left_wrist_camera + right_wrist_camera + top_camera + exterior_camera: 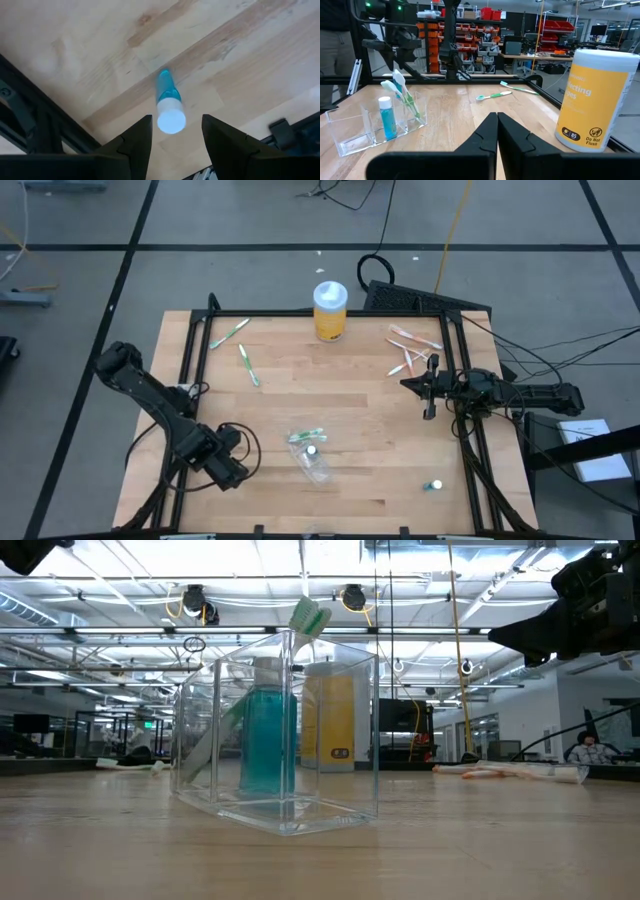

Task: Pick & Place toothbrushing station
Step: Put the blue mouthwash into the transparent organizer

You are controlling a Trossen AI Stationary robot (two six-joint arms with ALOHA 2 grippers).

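The toothbrushing station (312,455), a clear box-like container, rests on its flat base near the table's front middle. It holds a blue tube (386,120) and green-white toothbrushes (402,95) that lean against its wall. Left of it my left gripper (228,470) points down, open. In its wrist view another blue tube with a white cap (171,120) shows end-on, cap toward me, between the fingers with a gap on both sides. My right gripper (408,384) waits shut and level at the table's right.
A yellow jar with a white lid (330,310) stands at the far middle. Two green toothbrushes (240,350) lie far left and orange ones (412,350) far right. A small tube (432,485) stands near right. Black frame rails (190,380) run along the table's sides.
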